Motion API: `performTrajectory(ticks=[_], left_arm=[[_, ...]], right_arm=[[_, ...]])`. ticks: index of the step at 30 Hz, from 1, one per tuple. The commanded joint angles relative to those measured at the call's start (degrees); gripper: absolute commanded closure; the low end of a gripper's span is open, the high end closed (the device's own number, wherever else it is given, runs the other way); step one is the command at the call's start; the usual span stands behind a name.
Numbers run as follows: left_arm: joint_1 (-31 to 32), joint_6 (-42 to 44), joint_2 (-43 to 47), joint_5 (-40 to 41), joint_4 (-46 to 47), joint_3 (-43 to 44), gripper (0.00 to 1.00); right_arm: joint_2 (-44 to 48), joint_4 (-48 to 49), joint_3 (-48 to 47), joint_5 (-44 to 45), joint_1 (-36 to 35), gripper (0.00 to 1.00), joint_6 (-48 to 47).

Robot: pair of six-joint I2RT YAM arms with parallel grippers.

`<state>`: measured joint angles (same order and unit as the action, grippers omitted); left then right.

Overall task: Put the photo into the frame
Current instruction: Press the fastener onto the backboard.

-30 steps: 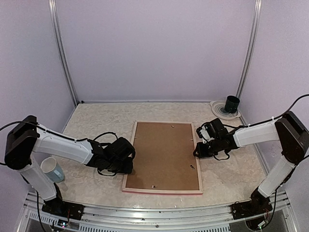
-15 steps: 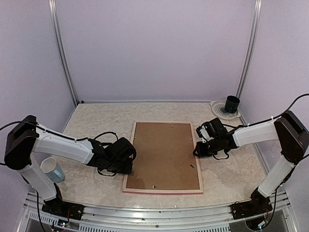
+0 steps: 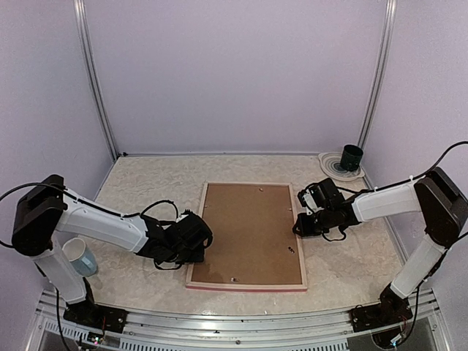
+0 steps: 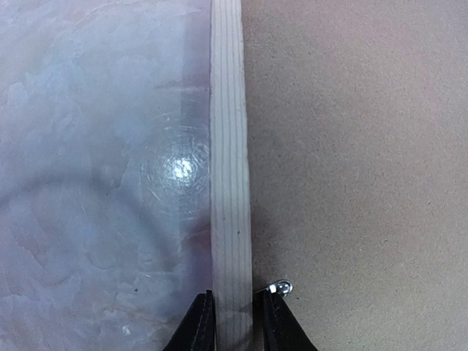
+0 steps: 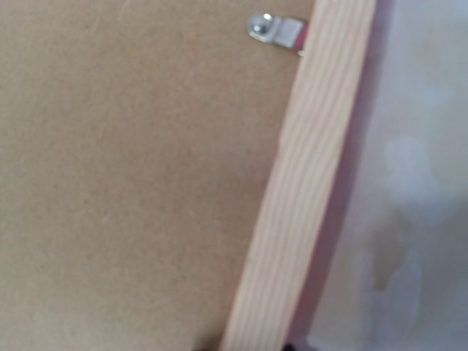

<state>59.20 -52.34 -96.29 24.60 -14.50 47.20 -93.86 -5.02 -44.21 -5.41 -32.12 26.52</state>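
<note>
- Top external view puts the frame [image 3: 245, 287] face down in the middle of the bench [image 3: 139, 190], pale wood back upward. A brown backing board [image 3: 248, 234] fills its opening.
- You cannot see the photo in any view, and whether it lies under that board cannot be told.
- Your left hand [image 3: 196, 250] sits on the frame's left rail, toward the bench's near-left corner. Its wrist view shows both fingertips [image 4: 199, 327] drawn in against either side of the rail, so it looks to have the wood pinched.
- A small metal tab [image 4: 280, 287] lies just beside the inner fingertip, so a slide along the rail could snag it.
- Your right hand [image 3: 300, 228] is at the right rail. Its wrist view shows only dark slivers at the bottom edge, so you cannot tell how far open it is or whether it grips.
- If you lift with only one side held, the thin frame will likely pivot or slip free.
- A turn clip [image 5: 274, 29] overlaps the board there. Should the clips be loose, tipping the frame could drop the board out.
- The pale cup [image 3: 79, 256] stands close to your left arm near the near-left corner, and a wide swing could knock it.
</note>
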Motion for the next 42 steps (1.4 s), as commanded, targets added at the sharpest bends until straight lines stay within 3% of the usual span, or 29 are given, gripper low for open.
performTrajectory(ticks=[1,8,18,24,35,42], left_arm=[[-0.58,-4.75,-3.36,3.99,-0.52,-3.41,0.78],[-0.58,-6.85,-1.62,6.26,-1.38,-4.79,0.88],[-0.64,-9.60,-3.97,6.90,0.76,-4.70,0.89],[-0.58,-12.90,-5.65,7.13,1.39,-5.14,0.95],[-0.51,-15.20,-3.93,6.32,4.95,-7.71,0.95],[-0.32,-12.40,3.84,7.39,4.07,-8.35,0.92]], right_arm=[[-1.77,-3.42,1.27,-1.22,-0.57,0.90,-4.40],[-2.00,-3.16,1.91,-0.94,-0.58,0.91,-4.56],[-2.02,-3.17,1.54,-1.39,-1.18,0.92,-5.43],[-1.88,-3.09,1.81,-1.29,-1.60,0.92,-6.07],[-1.82,-2.76,2.62,-1.16,-1.98,0.92,-6.22],[-1.50,-3.68,1.50,-0.99,-1.98,0.92,-5.83]])
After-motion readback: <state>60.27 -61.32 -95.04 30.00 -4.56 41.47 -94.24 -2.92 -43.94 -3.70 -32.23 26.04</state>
